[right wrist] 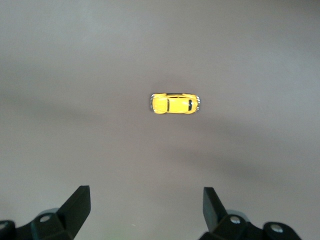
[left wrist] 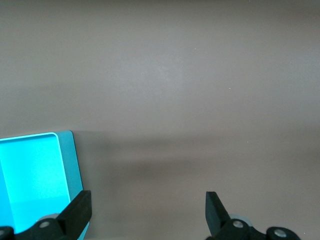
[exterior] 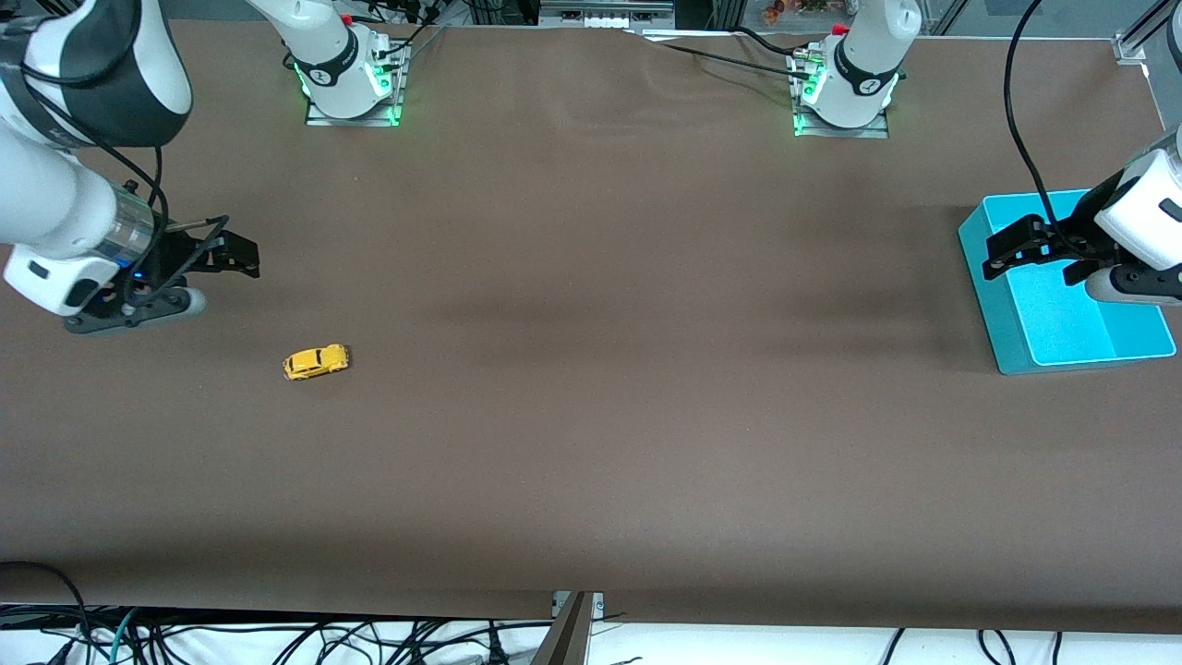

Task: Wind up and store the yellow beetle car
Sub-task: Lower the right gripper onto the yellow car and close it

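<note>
Nothing done yet. Yellow beetle car (exterior: 316, 362) sits on table (exterior: 591, 443), right arm's end, untouched. Right gripper (exterior: 231, 254) released, empty, near car. Left gripper (exterior: 1011, 249) released over blue bin (exterior: 1007, 356) (likely storage). Winding, storing remain.

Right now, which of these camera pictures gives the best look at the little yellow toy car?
The right wrist view: the yellow beetle car sits mid-picture, seen from above, unobstructed. The front view shows it small on the table, toward the right arm's end. The left wrist view does not show it.
</note>
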### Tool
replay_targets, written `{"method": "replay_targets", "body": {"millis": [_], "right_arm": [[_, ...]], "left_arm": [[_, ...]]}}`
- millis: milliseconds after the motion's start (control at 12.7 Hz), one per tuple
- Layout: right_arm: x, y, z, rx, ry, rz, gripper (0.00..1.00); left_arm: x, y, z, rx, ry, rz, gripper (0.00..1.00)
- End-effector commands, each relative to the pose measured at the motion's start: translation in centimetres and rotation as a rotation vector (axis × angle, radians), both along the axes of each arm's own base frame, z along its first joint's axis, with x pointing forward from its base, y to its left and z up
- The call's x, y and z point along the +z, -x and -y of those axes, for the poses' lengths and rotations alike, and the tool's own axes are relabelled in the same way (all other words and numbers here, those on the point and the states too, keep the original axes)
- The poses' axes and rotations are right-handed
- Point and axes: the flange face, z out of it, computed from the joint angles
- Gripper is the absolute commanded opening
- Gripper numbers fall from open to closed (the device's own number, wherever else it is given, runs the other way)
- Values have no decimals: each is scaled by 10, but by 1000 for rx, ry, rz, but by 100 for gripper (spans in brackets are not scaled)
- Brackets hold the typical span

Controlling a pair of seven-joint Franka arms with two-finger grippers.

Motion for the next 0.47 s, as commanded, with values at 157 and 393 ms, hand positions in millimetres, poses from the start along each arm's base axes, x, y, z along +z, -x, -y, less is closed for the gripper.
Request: {"method": "replay_targets", "body": {"millis": [157, 393], "right_arm": [[-83, -24, 13, 369, -50, -88, 99], [-142, -23, 20, 659, -75, -65, 99]], "left_arm": [[7, -4, -3, 9, 23, 8, 100], [7, -4, -3, 8, 24, 8, 100]]}}
